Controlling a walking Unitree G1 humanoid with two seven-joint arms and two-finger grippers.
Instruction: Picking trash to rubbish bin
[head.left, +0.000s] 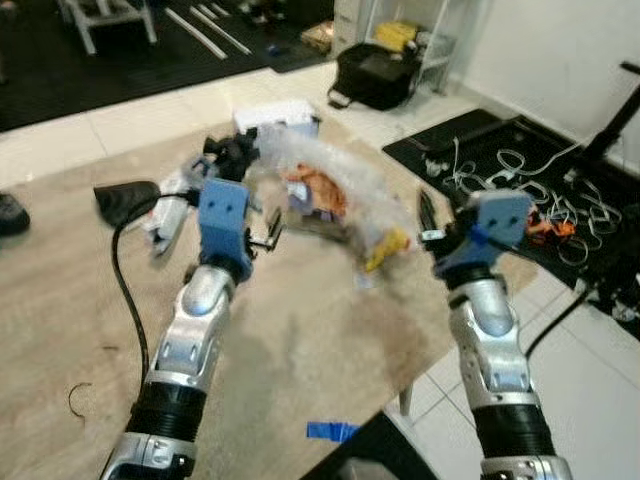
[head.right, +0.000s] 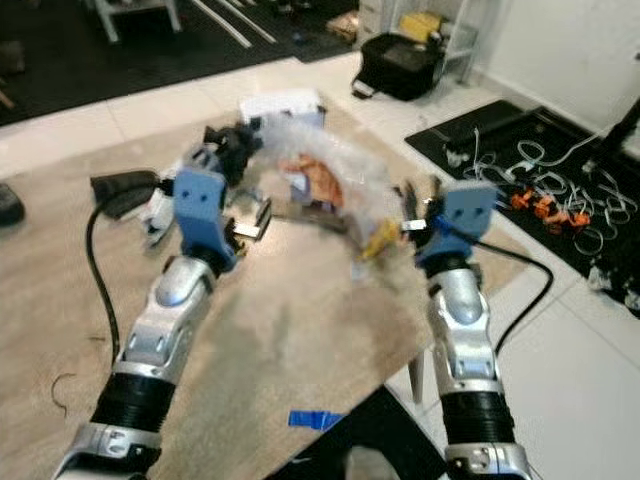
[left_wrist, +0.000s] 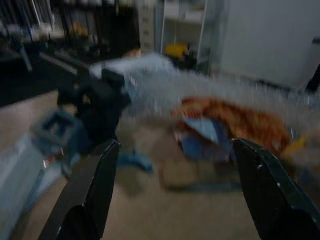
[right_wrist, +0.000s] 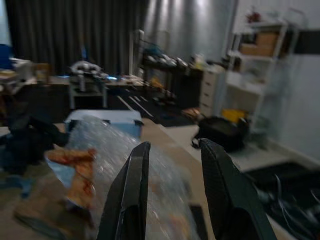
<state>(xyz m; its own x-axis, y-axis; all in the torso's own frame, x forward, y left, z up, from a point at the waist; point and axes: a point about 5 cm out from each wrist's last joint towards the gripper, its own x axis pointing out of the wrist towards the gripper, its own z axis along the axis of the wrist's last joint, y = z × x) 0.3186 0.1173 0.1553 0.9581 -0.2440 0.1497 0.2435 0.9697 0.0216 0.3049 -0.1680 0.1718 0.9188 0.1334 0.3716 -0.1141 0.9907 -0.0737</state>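
Nearest the camera, at 6 o'clock, a strip of blue tape (head.left: 331, 431) lies at the surface's (head.left: 300, 350) front edge. Both silver arms reach up over the wood. The left pincer (head.left: 262, 232) hangs at about 11 o'clock with its fingers (left_wrist: 90, 195) spread wide apart and nothing between them. The right pincer (head.left: 427, 222) hangs at about 2 o'clock near the surface's right edge; its fingers (right_wrist: 131, 192) stand a small gap apart, holding nothing.

Between and just beyond the two pincers lies the trash: a sheet of clear bubble wrap with orange and blue scraps in front of it, blurred, resting on the surface at 12 o'clock. A yellow bit (head.left: 388, 247) shows at its near right end. At 10 o'clock the left arm's black cable (head.left: 124, 290) runs up to its pincer, passing in front of a dark lump (head.left: 125, 200). Behind the bubble wrap sits a white box (head.left: 275, 115). Farther off, at 1 o'clock on the floor, is a black bag (head.left: 378, 75), and at 3 o'clock a tangle of white cords (head.left: 520, 175) on a dark mat.
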